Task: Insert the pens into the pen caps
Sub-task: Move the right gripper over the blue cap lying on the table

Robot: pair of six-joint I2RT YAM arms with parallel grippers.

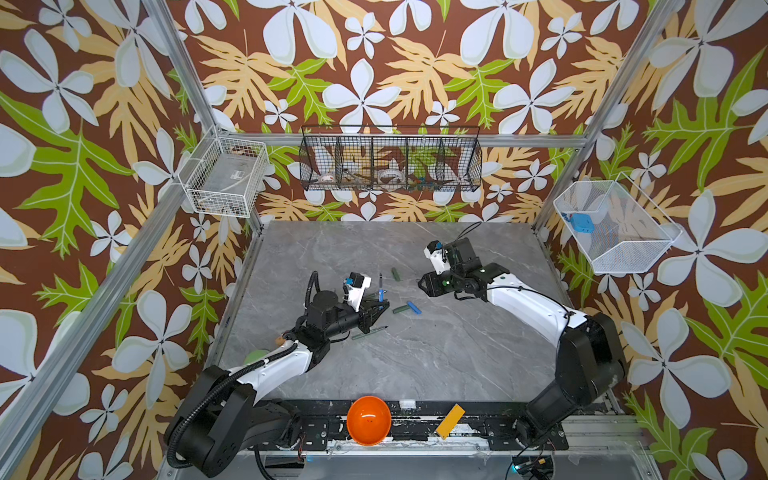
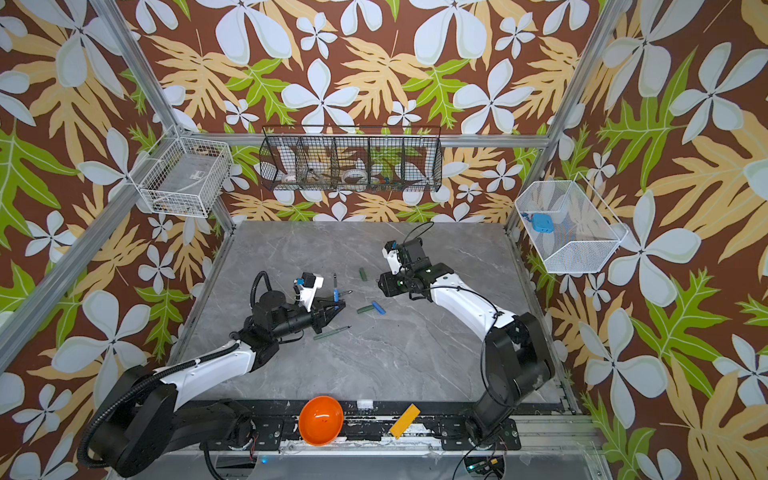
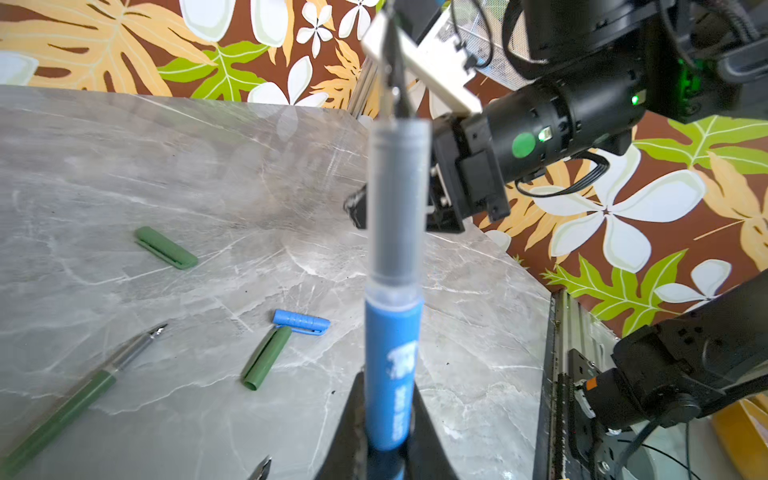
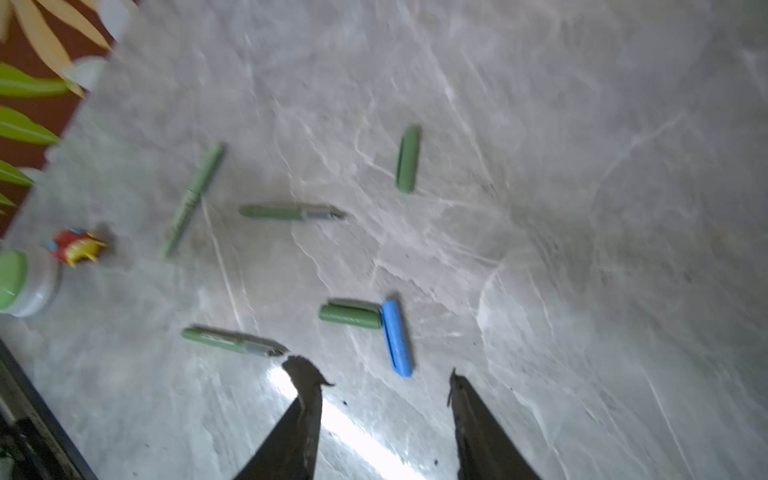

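Note:
My left gripper [image 3: 388, 384] is shut on the blue pen [image 3: 392, 365], which stands upright with its grey tip end up [image 1: 380, 286]. In both top views the left gripper [image 1: 385, 306] [image 2: 342, 306] is left of centre. The right gripper [image 4: 379, 374] [image 1: 419, 284] is open and empty, hovering close to the blue pen's right. On the table between them lie a blue cap [image 4: 397, 332] [image 3: 301, 322] touching a dark green cap [image 4: 351, 316] [image 3: 268, 357]. Another dark green cap [image 4: 408, 160] [image 1: 395, 273] lies farther back. Two dark green pens [image 4: 232, 340] [image 4: 291, 213] lie uncapped-end outward near the left arm, and a pale green pen lies there with no bare tip showing.
An orange bowl [image 1: 368, 419] and a yellow block [image 1: 450, 421] sit on the front rail. A green-lidded jar [image 4: 20, 282] and a small red and yellow toy [image 4: 75, 246] stand by the left arm. Wire baskets [image 1: 390, 160] hang on the walls.

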